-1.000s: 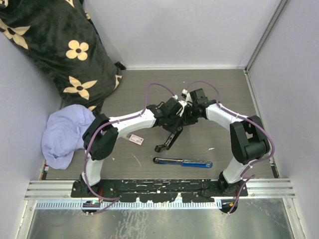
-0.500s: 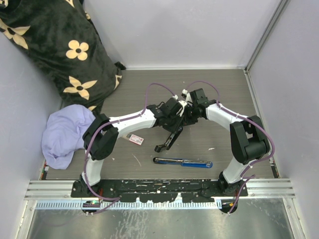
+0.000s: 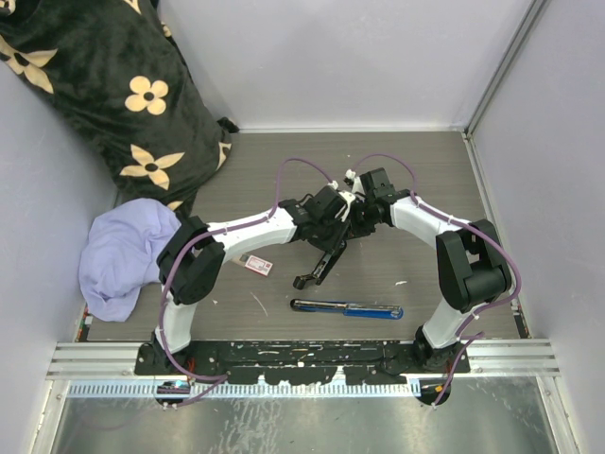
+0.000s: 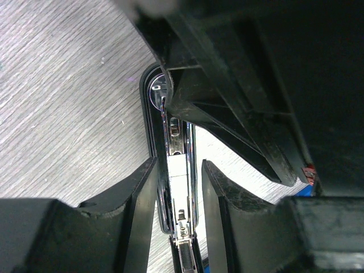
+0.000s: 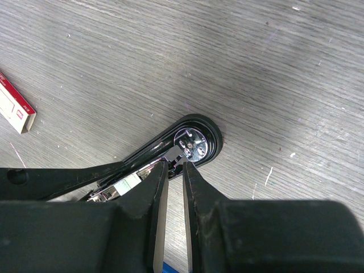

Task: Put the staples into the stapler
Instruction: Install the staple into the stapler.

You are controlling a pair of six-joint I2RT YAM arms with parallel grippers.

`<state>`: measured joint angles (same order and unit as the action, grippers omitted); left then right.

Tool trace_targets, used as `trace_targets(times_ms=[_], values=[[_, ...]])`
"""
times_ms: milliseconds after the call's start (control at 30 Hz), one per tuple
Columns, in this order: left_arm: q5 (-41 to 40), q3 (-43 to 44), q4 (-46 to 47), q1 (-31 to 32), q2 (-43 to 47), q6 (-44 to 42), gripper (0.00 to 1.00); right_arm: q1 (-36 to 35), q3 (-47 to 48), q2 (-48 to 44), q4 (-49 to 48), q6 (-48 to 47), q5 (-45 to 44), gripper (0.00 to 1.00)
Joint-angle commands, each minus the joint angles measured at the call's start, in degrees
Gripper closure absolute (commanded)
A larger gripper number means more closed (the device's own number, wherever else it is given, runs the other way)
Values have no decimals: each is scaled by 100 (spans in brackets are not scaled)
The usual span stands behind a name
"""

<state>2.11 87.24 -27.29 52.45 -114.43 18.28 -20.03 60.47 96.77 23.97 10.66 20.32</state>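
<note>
the left gripper (image 4: 178, 170) stands spread, its fingers straddling the metal rail of the opened black stapler (image 3: 321, 263) with a thin gap on either side. the right gripper (image 5: 173, 166) is pinched on the rail's front end, by the stapler's round nose. the box of staples (image 3: 258, 265) lies flat on the table (image 3: 425, 180) beside the left forearm, apart from the black stapler. a blue stapler (image 3: 346, 308) lies nearer the bases.

The grey wood-grain table (image 3: 425, 189) bears a staples box (image 3: 258, 265), black stapler (image 3: 319, 267), blue stapler (image 3: 346, 308), lilac cloth (image 3: 123, 255) and floral cushion (image 3: 104, 85)
</note>
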Motion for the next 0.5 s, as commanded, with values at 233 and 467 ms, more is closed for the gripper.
trace_targets(times_ms=[233,467], values=[[-286,-259,566,30,888,-140,53,-75,-266,287,539,-181,-119,80],[-446,-416,557,-68,1345,-152,46,-76,-256,315,562,-169,-167,80]])
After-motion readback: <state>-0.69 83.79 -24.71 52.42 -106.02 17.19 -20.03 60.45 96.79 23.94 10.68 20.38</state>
